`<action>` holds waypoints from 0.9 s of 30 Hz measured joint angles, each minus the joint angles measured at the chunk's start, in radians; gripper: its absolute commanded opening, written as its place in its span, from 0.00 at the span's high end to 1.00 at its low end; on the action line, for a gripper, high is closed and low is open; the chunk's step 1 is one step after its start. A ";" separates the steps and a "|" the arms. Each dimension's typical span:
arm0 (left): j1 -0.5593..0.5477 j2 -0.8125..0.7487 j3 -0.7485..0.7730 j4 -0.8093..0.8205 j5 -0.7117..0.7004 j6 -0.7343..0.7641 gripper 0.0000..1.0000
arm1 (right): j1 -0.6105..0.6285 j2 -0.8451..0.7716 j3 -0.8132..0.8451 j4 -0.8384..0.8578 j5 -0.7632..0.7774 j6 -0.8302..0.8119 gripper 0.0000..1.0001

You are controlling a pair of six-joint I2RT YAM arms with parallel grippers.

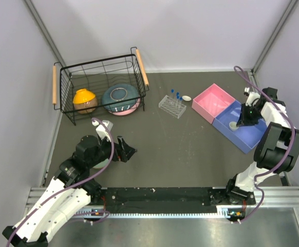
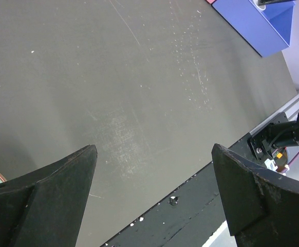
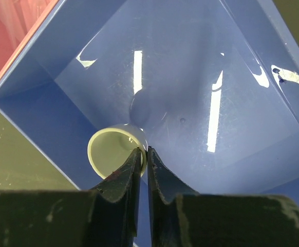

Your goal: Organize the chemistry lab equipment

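My right gripper (image 3: pixel 144 150) is shut on the rim of a tiny white round cup (image 3: pixel 111 150) and holds it inside the blue tray (image 3: pixel 231 67), low over its floor. In the top view the cup (image 1: pixel 234 125) sits at the tray's left side under the right gripper (image 1: pixel 240 121). A second white cup (image 1: pixel 187 98) lies on the table beside the clear tube rack (image 1: pixel 171 106), which holds blue-capped tubes (image 1: pixel 175 94). My left gripper (image 2: pixel 154 149) is open and empty above bare table, at the near left in the top view (image 1: pixel 130 152). No pipettes show.
A pink tray (image 1: pixel 211 101) adjoins the blue tray (image 1: pixel 252 140) at its back left. A black wire basket (image 1: pixel 101 88) at the back left holds an orange bowl (image 1: pixel 85 100) and a blue bowl (image 1: pixel 120 98). The table's front rail (image 2: pixel 201 190) lies in front of the left gripper.
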State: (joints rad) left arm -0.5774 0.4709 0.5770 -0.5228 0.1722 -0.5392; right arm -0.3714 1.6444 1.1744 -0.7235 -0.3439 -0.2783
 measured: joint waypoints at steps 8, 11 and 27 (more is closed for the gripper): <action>0.000 -0.005 0.000 0.000 0.001 0.000 0.01 | 0.000 0.013 0.000 0.002 0.003 -0.003 0.83; 0.000 -0.006 0.000 0.000 0.003 0.000 0.01 | 0.000 0.013 0.000 0.002 0.003 -0.004 0.75; 0.000 -0.024 0.000 -0.001 0.012 0.000 0.01 | 0.000 -0.059 0.035 -0.020 0.011 -0.024 0.72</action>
State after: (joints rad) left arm -0.5774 0.4465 0.5770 -0.5236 0.1841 -0.5392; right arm -0.3714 1.5856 1.2098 -0.7433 -0.3332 -0.3019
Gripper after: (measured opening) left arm 0.990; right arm 0.280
